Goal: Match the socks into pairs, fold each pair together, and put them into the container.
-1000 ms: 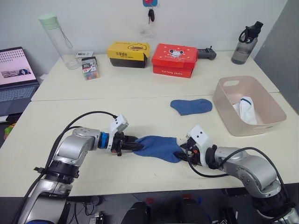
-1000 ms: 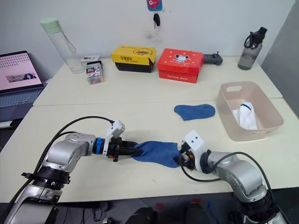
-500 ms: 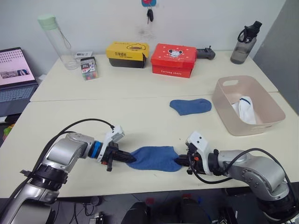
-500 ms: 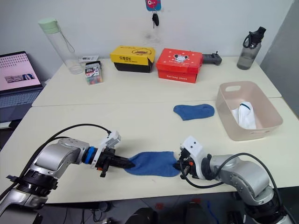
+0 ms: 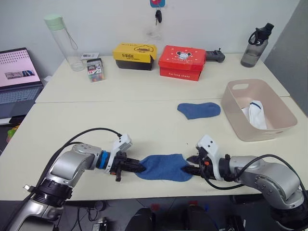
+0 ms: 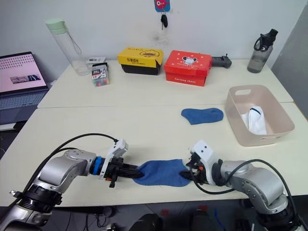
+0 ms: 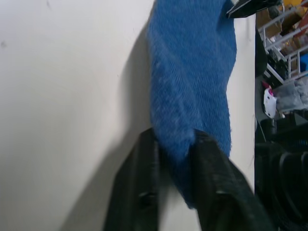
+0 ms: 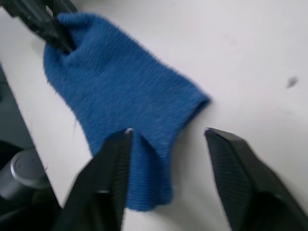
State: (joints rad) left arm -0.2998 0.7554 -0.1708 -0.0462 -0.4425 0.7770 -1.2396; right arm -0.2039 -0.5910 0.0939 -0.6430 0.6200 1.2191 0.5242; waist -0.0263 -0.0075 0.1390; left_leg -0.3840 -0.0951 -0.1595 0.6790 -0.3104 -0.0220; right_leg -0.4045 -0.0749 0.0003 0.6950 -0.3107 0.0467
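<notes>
A medium blue sock [image 5: 163,167] lies flat near the table's front edge. My left gripper [image 5: 137,168] is shut on its left end; in the left wrist view the fingers [image 7: 144,192] pinch the fabric [image 7: 192,86]. My right gripper [image 5: 193,165] is open at the sock's right end, one finger [image 8: 108,178] resting on the sock [image 8: 120,96] and the other on bare table. A second blue sock [image 5: 198,109] lies farther back, just left of the pink-beige container [image 5: 230,103]. A white sock [image 5: 254,114] with a navy mark lies inside the container.
Along the far table stand a yellow box [image 5: 133,56], a red box [image 5: 181,61], a clear bottle [image 5: 62,41], a dark bottle [image 5: 253,45], a small pen box [image 5: 95,70] and a controller [image 5: 215,56]. A laptop [image 5: 19,77] sits at the far left.
The blue sock, lying on the table between both grippers a second ago, now lies a little nearer the front edge. My right gripper is still open at its end; the left one still holds.
</notes>
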